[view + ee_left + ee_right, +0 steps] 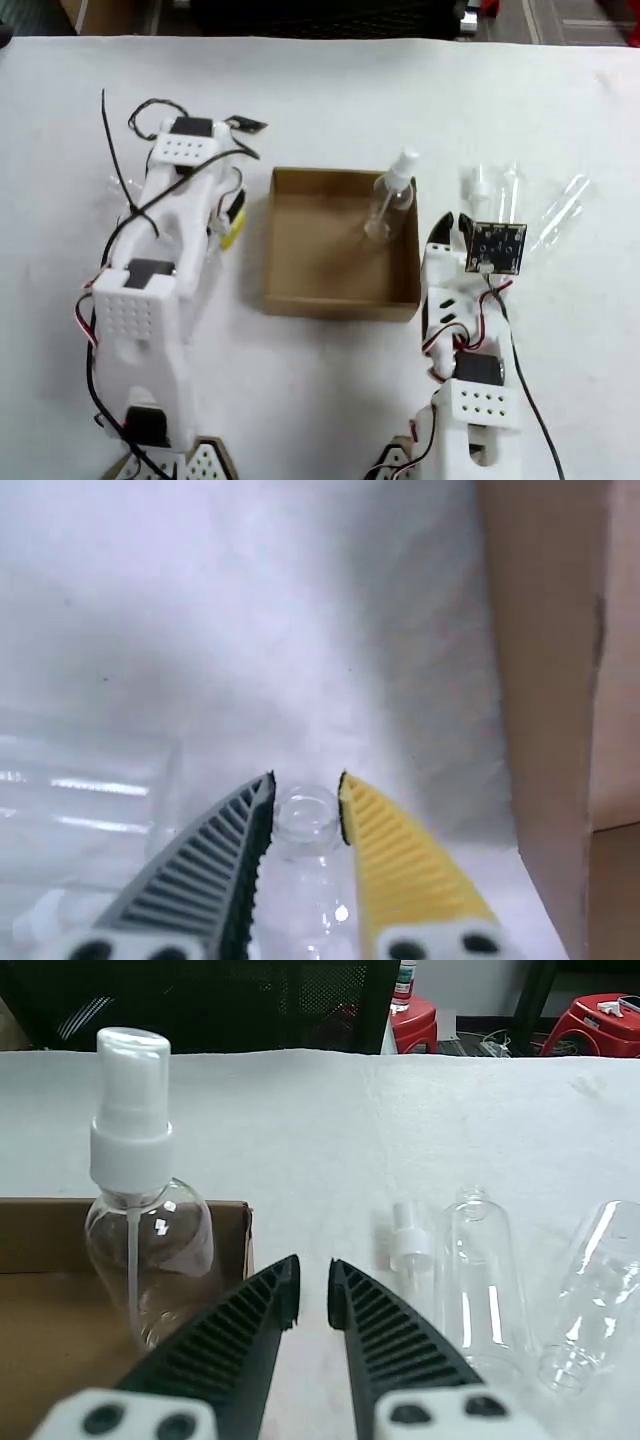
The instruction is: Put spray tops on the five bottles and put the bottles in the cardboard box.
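In the high view, the brown cardboard box (pixel 340 305) is sitting on the white surface (pixel 320 90) between the arms, holding one upright clear bottle with a white spray top (pixel 390 195).

In the left wrist view, the left gripper (pixel 305 805) is pinching the neck of a clear uncapped plastic bottle (pixel 303 825) just beside the box wall. That smooth neck is likely risking a slip or twist under capping pressure.

In the right wrist view, the right gripper (pixel 312 1285) is hanging slightly parted and empty near a loose white spray top (pixel 408 1245). A careless swing is risking toppling the capped bottle.

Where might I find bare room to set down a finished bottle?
The brown cardboard box is mostly free inside; one capped clear spray bottle stands in its far right corner. The white table beyond the box is bare. Crowded beside the box: left tool gripping an uncapped clear bottle; right tool, loose bottles, white spray tops.
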